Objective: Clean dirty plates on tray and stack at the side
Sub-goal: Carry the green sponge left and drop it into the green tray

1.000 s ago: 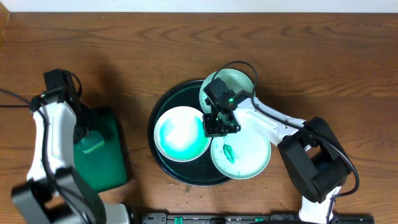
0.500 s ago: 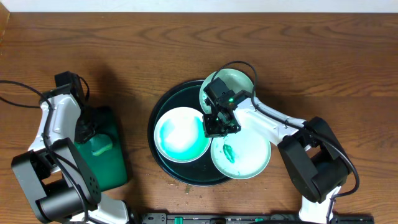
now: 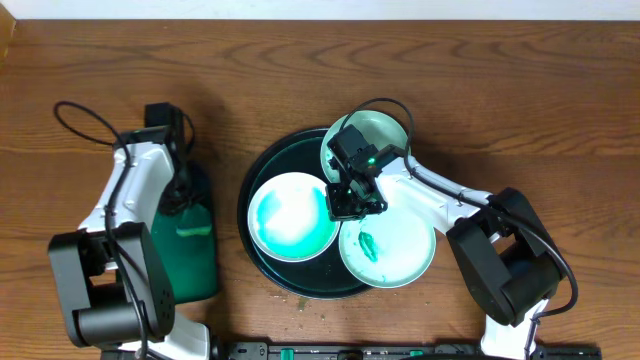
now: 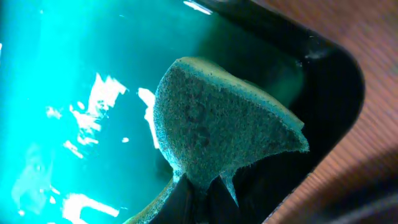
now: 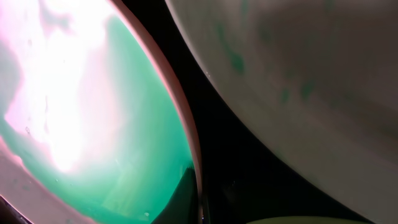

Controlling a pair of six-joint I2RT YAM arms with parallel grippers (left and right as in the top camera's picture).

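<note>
**Dirty plates (image 3: 292, 215) on the tray, one pinched at its rim**

We see all three plates on the round black-green tray (image 3: 258, 172), which sits near the front edge of the desk (image 3: 480, 90), about midway along it. The left plate (image 3: 290, 218) lies wholly inside the tray and carries a bright teal wash across its middle. The near-right plate (image 3: 400, 250) has a green smear (image 3: 368, 245) and overhangs the tray's right rim. The far plate (image 3: 385, 135) overhangs the far-right rim and is partly hidden by the arm.

The right gripper (image 3: 347, 205) sits where the three plates meet, clamped on the left plate's right rim. Its wrist view shows that rim running down between the fingers.

The left gripper (image 3: 190, 216) hangs over the green rectangular tray (image 3: 185, 270) near the desk's front-left corner, clenched on a sponge (image 4: 211, 130) above the wet floor.
</note>
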